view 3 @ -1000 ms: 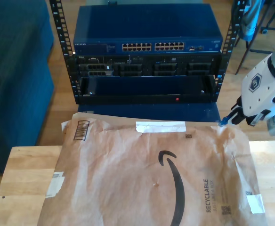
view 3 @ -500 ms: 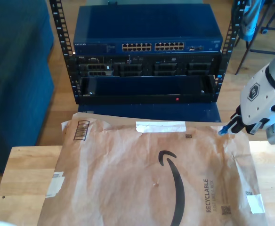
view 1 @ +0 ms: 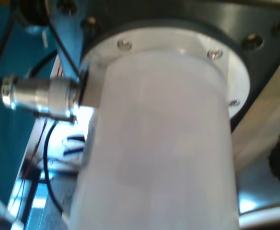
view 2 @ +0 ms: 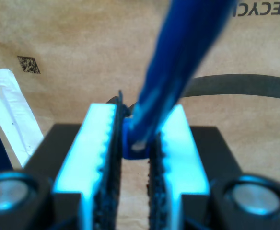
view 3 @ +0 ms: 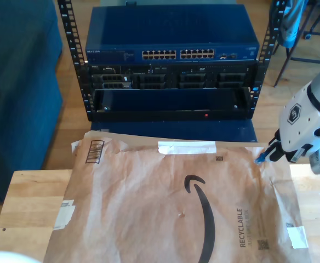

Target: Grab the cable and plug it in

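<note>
The second gripper [view 2: 133, 158] is clamped on the cable [view 2: 178, 62] near its plug, above the envelope [view 3: 165, 213] at the exterior view's right. The thin cord could slip or twist, misaligning the plug with the switch [view 3: 171, 41]. The first gripper's fingers cannot be judged.

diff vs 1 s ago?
My second gripper, shut on the cable, has dropped lower in the exterior view; the blue plug tip went down with it, near the brown paper mailer's edge at that view's right. Grip unchanged. Mailer, rack and switch stayed put.
</note>
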Available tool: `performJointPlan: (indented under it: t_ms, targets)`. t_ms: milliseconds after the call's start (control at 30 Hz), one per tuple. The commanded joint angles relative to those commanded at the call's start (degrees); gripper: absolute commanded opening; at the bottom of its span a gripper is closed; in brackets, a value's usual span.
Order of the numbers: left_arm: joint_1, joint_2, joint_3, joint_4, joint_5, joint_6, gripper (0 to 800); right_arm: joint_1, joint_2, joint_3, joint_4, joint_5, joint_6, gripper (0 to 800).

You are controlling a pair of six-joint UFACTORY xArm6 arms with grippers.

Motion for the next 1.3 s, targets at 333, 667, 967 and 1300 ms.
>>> performJointPlan:
  t_ms: [333,667,967,1300]
  targets:
    - [4.2,-0.1,7.5,-0.4,-12.7,1.0,799,-0.9,8.6,-1.5,0.2,-5.9,-8.4,0]
    - [4.2,0.4,9.2,-0.2,-17.2,1.4,800,-1.0,10.2,-1.1,0.4,-13.5,-8.4,0]
    - [4.2,0.4,9.2,-0.3,-17.2,1.4,799,0.1,8.7,-0.1,0.7,-19.5,-8.1,0]
    - [4.2,0.4,9.2,-0.3,-17.2,1.4,799,1.0,8.3,-0.6,0.7,-25.7,-8.2,0]
